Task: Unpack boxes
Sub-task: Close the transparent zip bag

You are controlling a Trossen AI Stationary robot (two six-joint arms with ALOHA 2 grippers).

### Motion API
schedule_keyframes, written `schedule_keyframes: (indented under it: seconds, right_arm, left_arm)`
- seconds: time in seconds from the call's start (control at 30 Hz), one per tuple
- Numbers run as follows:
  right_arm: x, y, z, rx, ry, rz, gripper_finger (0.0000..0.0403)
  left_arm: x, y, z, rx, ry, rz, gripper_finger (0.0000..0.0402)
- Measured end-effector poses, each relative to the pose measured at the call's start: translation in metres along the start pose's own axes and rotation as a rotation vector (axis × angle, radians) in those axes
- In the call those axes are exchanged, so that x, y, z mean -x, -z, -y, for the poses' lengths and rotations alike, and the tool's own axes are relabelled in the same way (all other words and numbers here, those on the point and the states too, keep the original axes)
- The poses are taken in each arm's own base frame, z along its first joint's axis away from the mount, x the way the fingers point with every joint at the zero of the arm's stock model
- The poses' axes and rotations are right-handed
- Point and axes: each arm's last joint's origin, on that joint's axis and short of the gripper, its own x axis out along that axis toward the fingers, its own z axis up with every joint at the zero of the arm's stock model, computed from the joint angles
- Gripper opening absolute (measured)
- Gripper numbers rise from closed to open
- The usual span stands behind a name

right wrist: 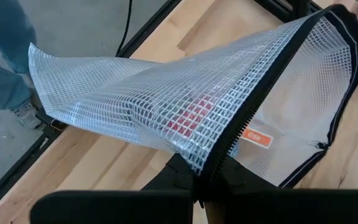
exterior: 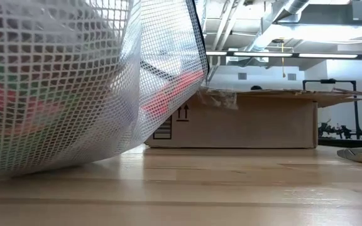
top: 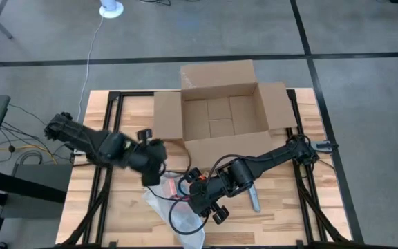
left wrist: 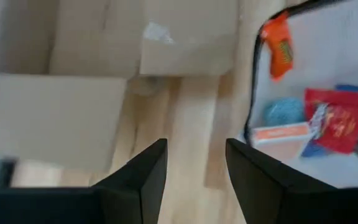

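The brown cardboard box (top: 220, 114) stands open at the table's far middle, flaps spread; the low view shows its side (exterior: 231, 122). A clear mesh zip bag (top: 182, 214) with coloured packets inside lies in front of it, near the front edge. My right gripper (right wrist: 199, 186) is shut on the bag's zipper edge and sits just in front of the box (top: 193, 197). My left gripper (left wrist: 194, 168) is open over bare table to the left of the bag (top: 155, 173), with nothing between its fingers. My right gripper pinches the bag's black zipper edge (right wrist: 219, 158) between its two fingers, at the open mouth. The mesh rises from the fingers and spreads away from them. The bag's lower part (exterior: 43, 166) rests on the table.
A grey tool (top: 254, 200) lies on the table to the right of my right gripper. The box's near flap (top: 230, 146) lies folded outward toward the arms. A person's leg (right wrist: 2, 56) shows beyond the table's edge. Bare wood lies at the front left and front right.
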Motion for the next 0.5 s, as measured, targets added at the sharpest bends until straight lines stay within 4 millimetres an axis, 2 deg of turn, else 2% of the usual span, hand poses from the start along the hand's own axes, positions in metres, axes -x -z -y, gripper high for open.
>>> schedule_keyframes:
  seconds: [0.13, 0.27, 0.5]
  right_arm:
    - [0.000, 0.000, 0.000, -0.029, 0.000, -0.001, 0.0000]
    - [0.000, 0.000, -0.001, -0.040, -0.001, -0.001, 0.0000]
    - [0.000, -0.001, -0.003, -0.047, -0.003, 0.005, 0.0000]
  left_arm:
    - [-0.021, -0.006, -0.007, -0.042, 0.151, -0.032, 0.0151]
    - [-0.042, 0.002, -0.012, -0.061, 0.169, -0.099, 0.0151]
    - [-0.075, 0.009, -0.003, -0.072, 0.248, -0.056, 0.0151]
